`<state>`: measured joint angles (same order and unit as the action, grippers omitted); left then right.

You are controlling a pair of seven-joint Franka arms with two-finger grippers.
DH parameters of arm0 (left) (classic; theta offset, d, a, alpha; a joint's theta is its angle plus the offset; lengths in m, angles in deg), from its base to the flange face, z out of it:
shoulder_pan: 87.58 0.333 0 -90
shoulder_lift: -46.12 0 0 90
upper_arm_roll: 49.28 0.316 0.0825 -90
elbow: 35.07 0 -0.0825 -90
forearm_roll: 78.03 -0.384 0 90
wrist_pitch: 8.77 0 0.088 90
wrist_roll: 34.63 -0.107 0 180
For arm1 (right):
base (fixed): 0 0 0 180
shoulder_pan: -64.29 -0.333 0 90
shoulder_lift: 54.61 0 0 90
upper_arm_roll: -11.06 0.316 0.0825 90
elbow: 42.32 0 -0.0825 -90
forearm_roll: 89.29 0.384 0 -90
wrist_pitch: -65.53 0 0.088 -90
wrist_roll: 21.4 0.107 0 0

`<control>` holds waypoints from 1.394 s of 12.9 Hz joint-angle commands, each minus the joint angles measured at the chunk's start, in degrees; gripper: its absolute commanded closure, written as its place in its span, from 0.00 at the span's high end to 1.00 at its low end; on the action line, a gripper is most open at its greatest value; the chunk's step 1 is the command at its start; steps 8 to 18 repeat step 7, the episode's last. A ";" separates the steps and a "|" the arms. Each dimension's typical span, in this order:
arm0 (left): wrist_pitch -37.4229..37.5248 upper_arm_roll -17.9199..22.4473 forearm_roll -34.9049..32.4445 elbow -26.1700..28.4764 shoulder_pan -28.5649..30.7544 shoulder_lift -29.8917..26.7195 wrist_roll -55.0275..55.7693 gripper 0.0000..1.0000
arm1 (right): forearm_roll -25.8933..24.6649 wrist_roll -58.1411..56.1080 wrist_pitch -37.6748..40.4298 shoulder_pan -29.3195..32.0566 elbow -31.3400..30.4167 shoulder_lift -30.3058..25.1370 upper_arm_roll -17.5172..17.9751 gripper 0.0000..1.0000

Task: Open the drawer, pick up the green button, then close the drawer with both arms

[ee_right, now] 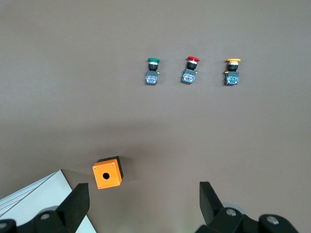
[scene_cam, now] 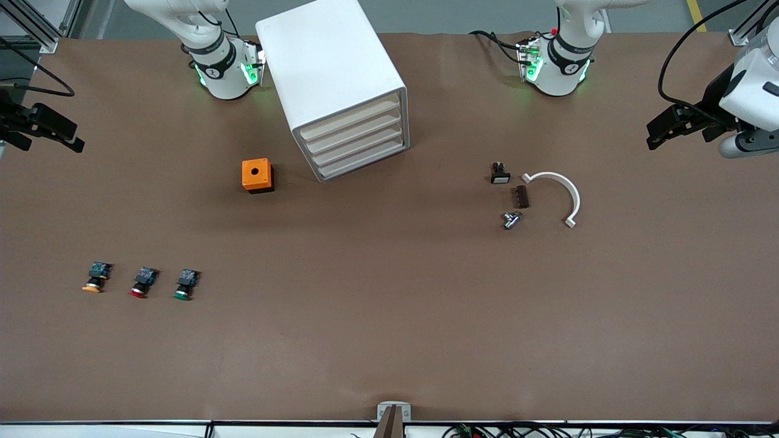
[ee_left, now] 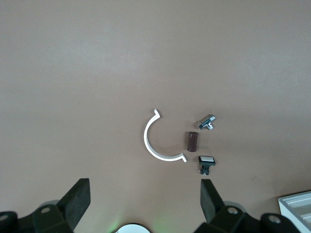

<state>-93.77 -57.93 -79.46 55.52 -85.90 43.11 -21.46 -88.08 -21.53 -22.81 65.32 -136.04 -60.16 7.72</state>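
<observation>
I have two pincers, both with fingers spread wide apart and holding nothing. My left pincer hangs high over the bench at the left arm's end, and my right pincer hangs high over it at the right arm's end; both arms wait.

The white cabinet stands between my two bases, well apart from either pincer. Its lowest drawer is shut, flush under three drawers that look just like it. I judge the first risk is here: the fronts are plain, so a pincer could slip off or pull a wrong drawer, and the light-looking cabinet could slide if only one arm tugs.

The green button lies on the bench, not in the drawer, below and well away from my right pincer. Just beside it lies a red button, then an orange button. Coming down slightly off, I could knock or take the red one instead.
</observation>
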 commanded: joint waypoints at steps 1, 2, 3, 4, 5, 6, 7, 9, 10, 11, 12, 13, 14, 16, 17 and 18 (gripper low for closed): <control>-0.52 0.30 1.08 0.64 0.08 -0.86 -1.31 1.00 | -0.08 -1.62 -0.08 1.51 0.29 -0.08 0.62 1.00; -0.52 0.30 1.17 0.56 0.08 -0.86 -1.40 1.00 | -0.08 -3.28 -0.08 2.12 0.29 -0.08 0.62 1.00; -0.43 0.30 1.17 0.56 0.08 -0.86 -1.48 1.00 | 0.10 -4.17 -0.08 2.56 0.29 -0.08 0.62 1.00; -0.26 0.30 1.17 0.56 0.08 -0.94 -1.57 1.00 | 0.19 -4.26 -0.08 2.57 0.29 -0.08 0.62 1.00; -0.26 0.22 1.17 0.56 -0.01 -0.95 -3.31 1.00 | 0.19 -4.27 -0.08 2.48 0.29 -0.08 0.70 1.00; -0.26 0.21 1.17 0.56 0.08 -0.95 -4.98 1.00 | 0.19 -4.27 -0.08 2.39 0.29 -0.08 0.70 1.00; -0.26 0.30 1.17 0.56 0.08 -0.95 -5.26 1.00 | 0.19 -4.27 -0.08 2.39 0.29 -0.08 0.70 1.00; -0.26 0.30 1.17 0.56 0.08 -0.95 -5.26 1.00 | 0.19 -4.27 -0.08 2.39 0.29 -0.08 0.70 1.00; -0.26 0.30 1.17 0.56 0.08 -0.95 -5.26 1.00 | 0.19 -4.27 -0.08 2.39 0.29 -0.08 0.70 1.00; -0.26 0.30 1.17 0.56 0.08 -0.95 -5.26 1.00 | 0.19 -4.27 -0.08 2.39 0.29 -0.08 0.70 1.00; -0.26 0.30 1.17 0.56 0.08 -0.95 -5.26 1.00 | 0.19 -4.27 -0.08 2.39 0.29 -0.08 0.70 1.00; -0.26 0.30 1.17 0.56 0.08 -0.95 -5.26 1.00 | 0.19 -4.27 -0.08 2.39 0.29 -0.08 0.70 1.00; -0.26 0.30 1.17 0.56 0.08 -0.95 -5.26 1.00 | 0.19 -4.27 -0.08 2.39 0.29 -0.08 0.70 1.00; -0.26 0.30 1.17 0.56 0.08 -0.95 -5.26 1.00 | 0.19 -4.27 -0.08 2.39 0.29 -0.08 0.70 1.00; -0.26 0.30 1.17 0.56 0.08 -0.95 -5.26 1.00 | 0.19 -4.27 -0.08 2.39 0.29 -0.08 0.70 1.00; -0.26 0.30 1.17 0.56 0.08 -0.95 -5.26 1.00 | 0.19 -4.27 -0.08 2.39 0.29 -0.08 0.70 1.00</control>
